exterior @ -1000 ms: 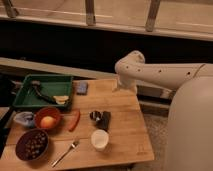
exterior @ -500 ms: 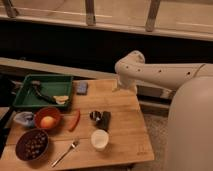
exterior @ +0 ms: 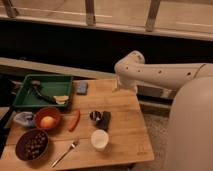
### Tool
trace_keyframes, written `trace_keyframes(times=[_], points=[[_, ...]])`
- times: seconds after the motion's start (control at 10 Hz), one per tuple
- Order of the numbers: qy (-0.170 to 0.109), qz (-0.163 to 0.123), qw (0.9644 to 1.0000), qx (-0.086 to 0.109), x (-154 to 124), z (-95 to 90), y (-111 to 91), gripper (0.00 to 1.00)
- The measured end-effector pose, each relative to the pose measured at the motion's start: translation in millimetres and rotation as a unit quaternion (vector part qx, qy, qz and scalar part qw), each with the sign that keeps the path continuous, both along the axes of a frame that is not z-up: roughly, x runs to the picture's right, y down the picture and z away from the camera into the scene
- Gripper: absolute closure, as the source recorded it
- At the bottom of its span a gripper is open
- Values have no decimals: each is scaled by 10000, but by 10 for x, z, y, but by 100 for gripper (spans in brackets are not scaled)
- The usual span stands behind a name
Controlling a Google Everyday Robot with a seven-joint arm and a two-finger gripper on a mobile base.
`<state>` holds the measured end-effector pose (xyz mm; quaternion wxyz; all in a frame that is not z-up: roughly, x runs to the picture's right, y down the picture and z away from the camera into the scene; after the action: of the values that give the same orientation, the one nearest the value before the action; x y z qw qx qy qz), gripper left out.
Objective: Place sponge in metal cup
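The sponge point(exterior: 82, 88), a small blue-grey block, lies on the wooden table point(exterior: 125, 130) near its far edge, just right of the green tray. Nearer the middle of the table stands the metal cup point(exterior: 94, 116), small, dark and shiny, with a dark block point(exterior: 105, 120) against its right side. My white arm point(exterior: 150, 72) reaches in from the right, its bent joint hanging over the table's far right corner. The gripper itself shows only in part, below the bent joint.
A green tray point(exterior: 42, 80) with a few items sits at the far left. In front of it are a pale plastic wad point(exterior: 23, 118), a red bowl with an orange point(exterior: 47, 120), a red chilli point(exterior: 75, 120), a dark bowl point(exterior: 31, 144), a fork point(exterior: 65, 152) and a white cup point(exterior: 99, 139).
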<state>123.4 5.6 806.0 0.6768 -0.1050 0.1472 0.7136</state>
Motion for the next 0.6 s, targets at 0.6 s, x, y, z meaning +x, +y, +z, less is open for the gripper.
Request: trace_keyframes(times=[0.6], points=[[-691,-859,9917,661,-733,112,-395,22]])
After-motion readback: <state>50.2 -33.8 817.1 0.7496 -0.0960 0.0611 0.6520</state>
